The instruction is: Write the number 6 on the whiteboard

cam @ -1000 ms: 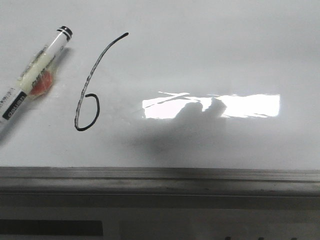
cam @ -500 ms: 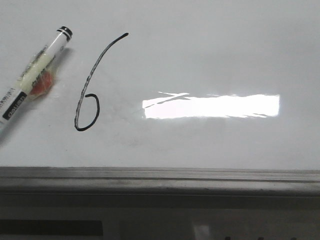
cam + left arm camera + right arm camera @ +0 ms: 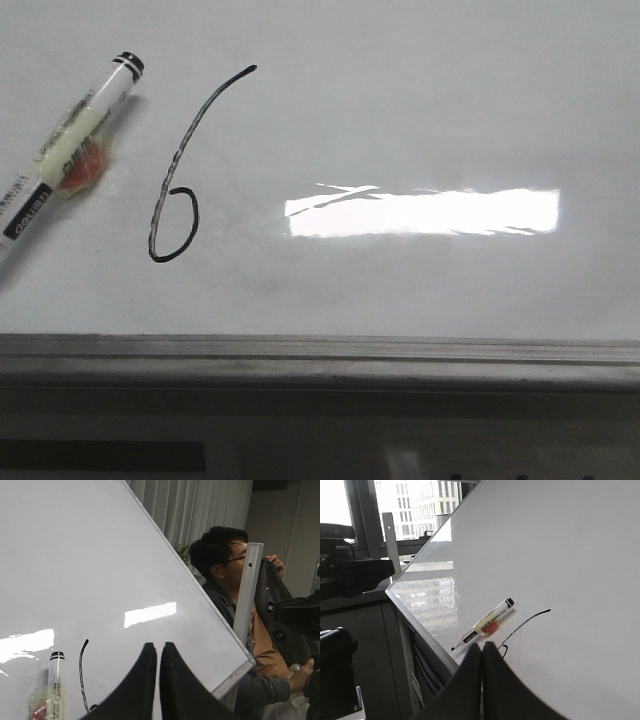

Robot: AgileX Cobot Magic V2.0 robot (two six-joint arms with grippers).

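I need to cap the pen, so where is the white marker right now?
In the front view, the white marker with black ends lies slanted on the glossy whiteboard at far left, just left of the black hand-drawn number 6; neither gripper holds it.

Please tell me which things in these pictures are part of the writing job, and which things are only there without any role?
Part of the job:
- the number 6, already drawn
- the whiteboard it stands on
- the marker lying on the board beside the 6

Only there:
- the orange-red thing by the marker
- the seated man past the board's edge
- the curtains behind him
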